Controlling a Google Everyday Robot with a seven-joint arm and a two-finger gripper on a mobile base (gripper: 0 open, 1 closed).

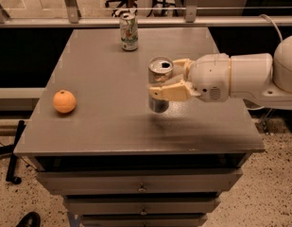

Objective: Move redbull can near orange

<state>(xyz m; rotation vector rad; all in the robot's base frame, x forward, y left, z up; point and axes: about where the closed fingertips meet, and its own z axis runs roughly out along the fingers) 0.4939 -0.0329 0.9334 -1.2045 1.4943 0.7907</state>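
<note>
The redbull can [159,73], slim and silver-grey with a shiny top, is held upright in my gripper [167,85] over the middle-right of the grey table [103,122]. The cream fingers [170,92] are closed around the can's middle from the right. The can's base hangs just above the tabletop. The orange [64,101] sits on the table near the left edge, well to the left of the can.
A white can with green and red markings [129,30] stands at the table's far edge. The table has drawers below its front edge [141,188]. A railing and chair legs are behind the table. My white arm [249,77] reaches in from the right.
</note>
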